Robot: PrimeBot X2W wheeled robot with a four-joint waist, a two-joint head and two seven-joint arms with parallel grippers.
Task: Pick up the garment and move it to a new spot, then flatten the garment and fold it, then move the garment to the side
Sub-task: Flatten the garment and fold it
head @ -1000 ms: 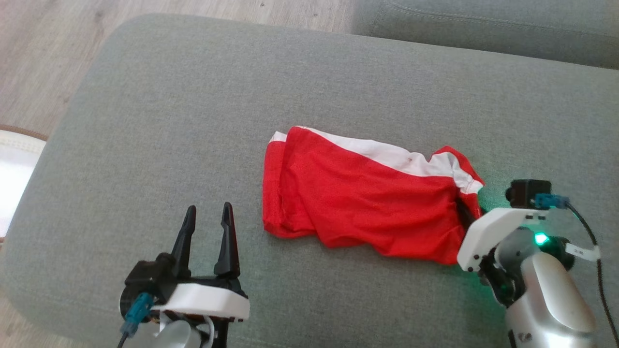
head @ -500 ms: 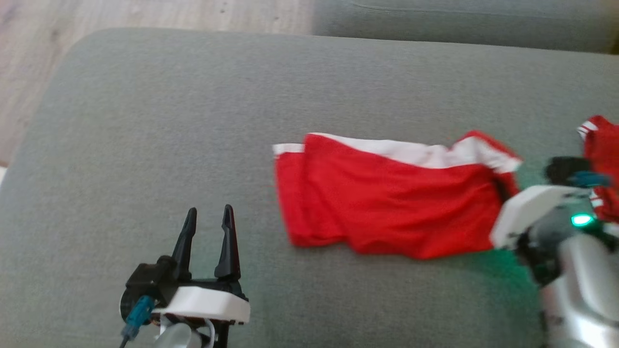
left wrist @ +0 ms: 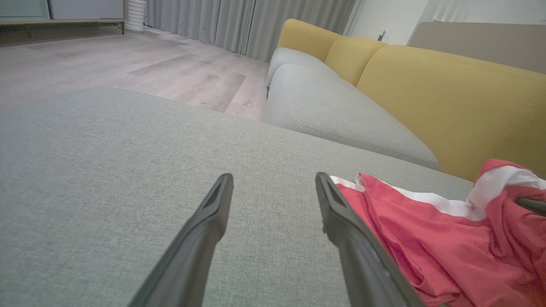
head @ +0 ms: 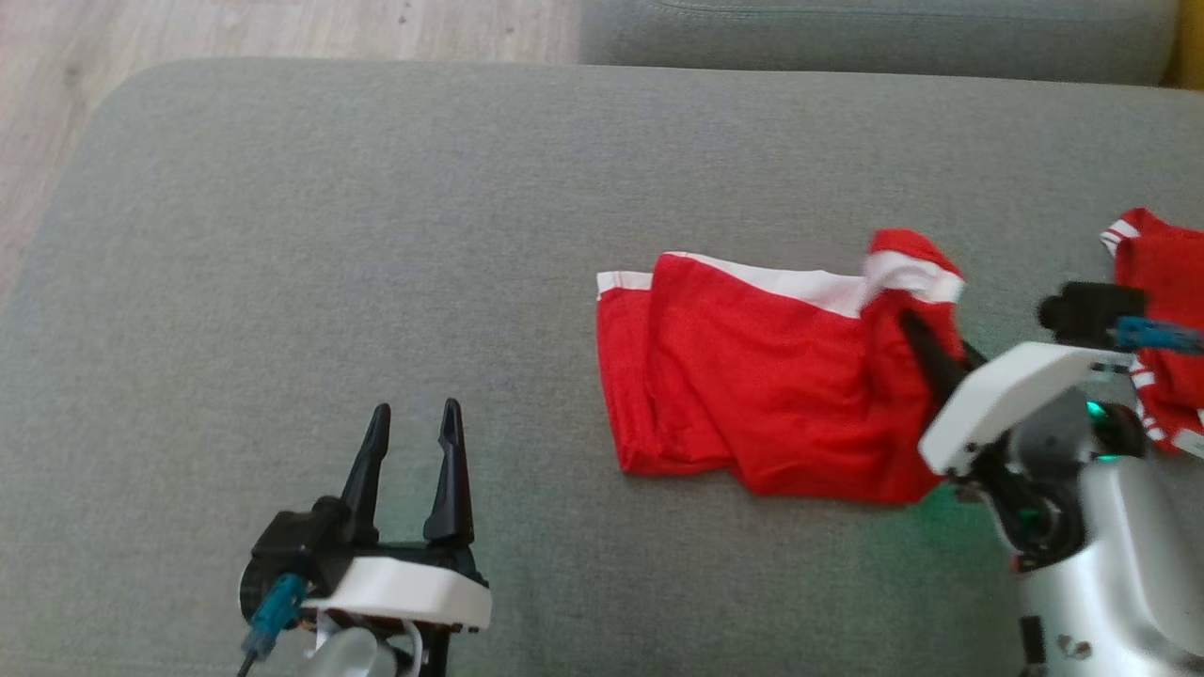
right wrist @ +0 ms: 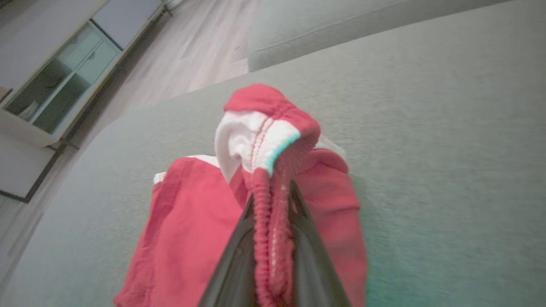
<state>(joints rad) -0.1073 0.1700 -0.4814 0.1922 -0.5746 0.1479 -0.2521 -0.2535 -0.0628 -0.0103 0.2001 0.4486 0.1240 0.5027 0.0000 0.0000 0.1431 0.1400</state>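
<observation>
Grey fabric ottoman takes up most of head view, flat top, rounded corners. Light wood-plank floor beyond its far-left edge. Grey sofa seat just behind ottoman, narrow gap btwn them. Yellow sofa backrest rises behind that seat in left wrist view. Grey curtains at far wall. Low cabinet w/ glass doors on floor, right wrist view, blurry. 2nd red cloth w/ white stripes at right edge of ottoman, partly cut off.

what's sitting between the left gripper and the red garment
Nothing visible: bare grey cushion separates the open left gripper from the red garment's near edge. The right gripper is shut on its other end.
</observation>
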